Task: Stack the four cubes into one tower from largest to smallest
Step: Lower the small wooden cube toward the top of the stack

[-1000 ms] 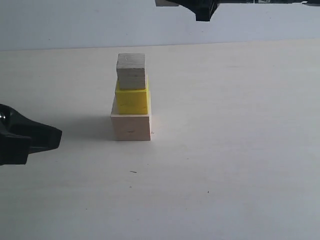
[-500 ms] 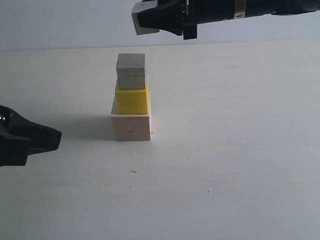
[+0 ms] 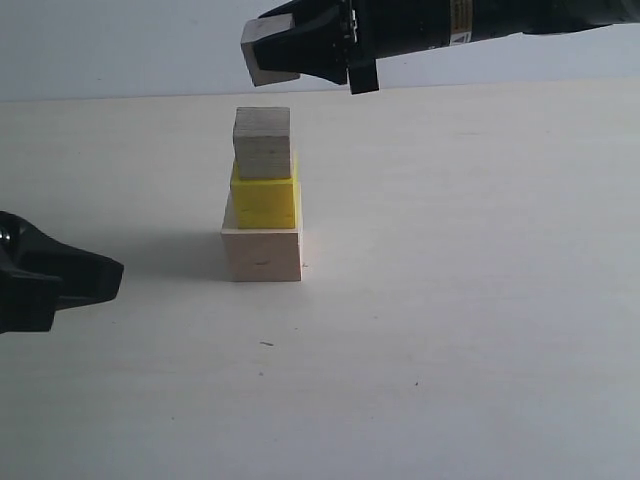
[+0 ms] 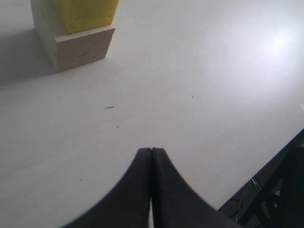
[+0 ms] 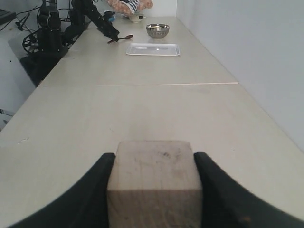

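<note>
Above the table [image 3: 450,300], right fingers [image 3: 305,42] gripping small cube [image 3: 262,56], arm label [image 3: 460,14] illegible

My fingers [image 5: 90,199] are black; the small cube [image 5: 154,180] is pale wood, the medium cube [image 3: 262,142] grey-streaked, the second-largest cube [image 3: 264,202] bright yellow, the large cube [image 3: 261,255] pale.

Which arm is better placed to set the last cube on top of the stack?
Right. The right hand grips the small pale wooden cube in the air above the grained wooden cube topping the stack. The left hand is shut, empty and high over the table.
</note>
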`<action>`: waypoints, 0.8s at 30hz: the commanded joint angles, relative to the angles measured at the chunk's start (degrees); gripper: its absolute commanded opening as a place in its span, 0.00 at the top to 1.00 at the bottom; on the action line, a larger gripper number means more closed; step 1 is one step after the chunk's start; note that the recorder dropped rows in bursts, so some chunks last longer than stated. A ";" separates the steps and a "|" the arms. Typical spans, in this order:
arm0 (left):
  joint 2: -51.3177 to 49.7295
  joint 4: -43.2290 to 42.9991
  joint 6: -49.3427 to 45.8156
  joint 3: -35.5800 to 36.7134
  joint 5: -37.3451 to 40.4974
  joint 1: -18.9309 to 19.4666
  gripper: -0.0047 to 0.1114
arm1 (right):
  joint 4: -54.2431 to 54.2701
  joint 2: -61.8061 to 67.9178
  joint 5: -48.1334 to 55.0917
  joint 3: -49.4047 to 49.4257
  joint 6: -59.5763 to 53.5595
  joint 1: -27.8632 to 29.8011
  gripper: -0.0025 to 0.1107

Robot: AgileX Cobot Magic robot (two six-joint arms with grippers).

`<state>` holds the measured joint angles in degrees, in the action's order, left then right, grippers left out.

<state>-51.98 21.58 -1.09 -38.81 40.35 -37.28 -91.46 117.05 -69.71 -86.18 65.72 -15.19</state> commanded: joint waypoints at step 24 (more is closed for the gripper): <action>0.22 -0.22 -0.16 0.10 -1.73 0.16 0.95 | 0.65 2.44 -0.26 0.04 0.44 -1.52 0.98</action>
<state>-51.98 21.58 -1.09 -38.81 39.56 -37.28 -91.35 119.53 -69.82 -86.18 65.72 -16.72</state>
